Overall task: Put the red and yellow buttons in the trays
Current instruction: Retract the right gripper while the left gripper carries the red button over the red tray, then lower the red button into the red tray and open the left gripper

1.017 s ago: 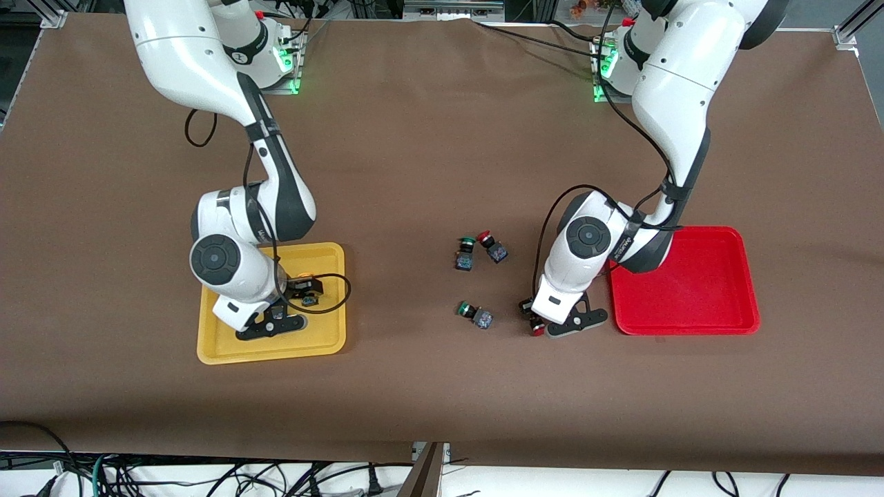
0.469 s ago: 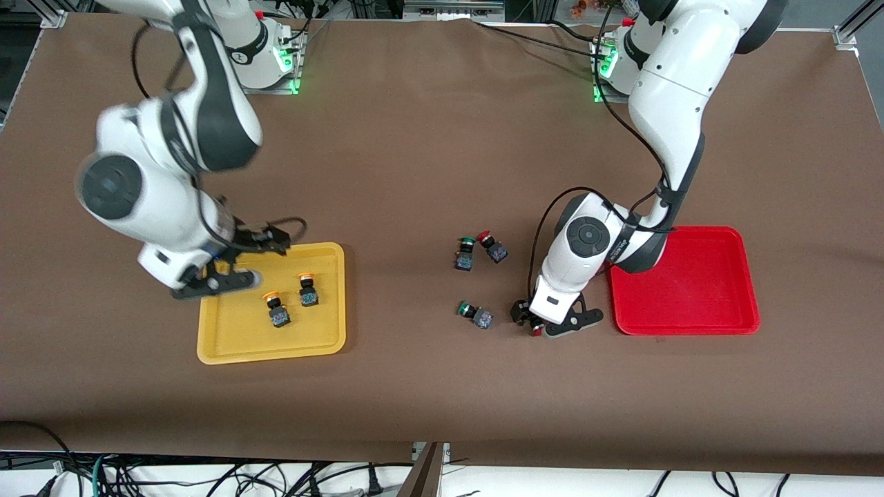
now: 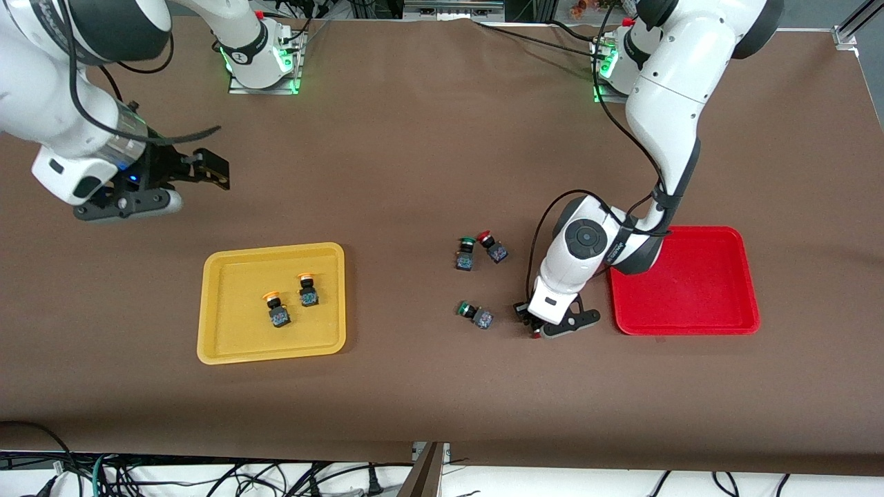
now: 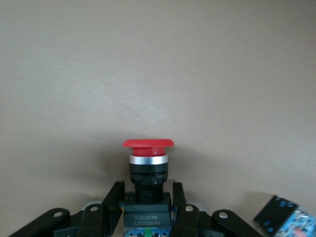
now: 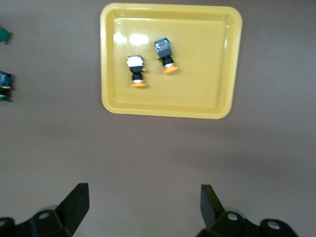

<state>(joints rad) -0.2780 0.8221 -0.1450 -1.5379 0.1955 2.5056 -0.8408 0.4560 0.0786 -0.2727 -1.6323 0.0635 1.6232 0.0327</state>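
Two yellow buttons (image 3: pixel 277 309) (image 3: pixel 307 290) lie in the yellow tray (image 3: pixel 235 335); the right wrist view shows them (image 5: pixel 136 71) (image 5: pixel 165 54) on that tray (image 5: pixel 207 59). My right gripper (image 3: pixel 210 169) (image 5: pixel 143 195) hangs open and empty over bare table beside the tray, toward the right arm's base. My left gripper (image 3: pixel 532 321) (image 4: pixel 148 190) is down at the table beside the red tray (image 3: pixel 690 290), shut on the body of a red button (image 4: pixel 148 163). A second red button (image 3: pixel 492 246) lies mid-table.
Two green-capped buttons (image 3: pixel 465 253) (image 3: pixel 475 313) lie mid-table, one next to the free red button, one close to the left gripper. A blue-black switch body (image 4: pixel 284 217) shows beside the left fingers. The red tray holds nothing.
The right arm rose away from the yellow tray, leaving a second yellow button in it. The left gripper's fingers closed on the red button's body.
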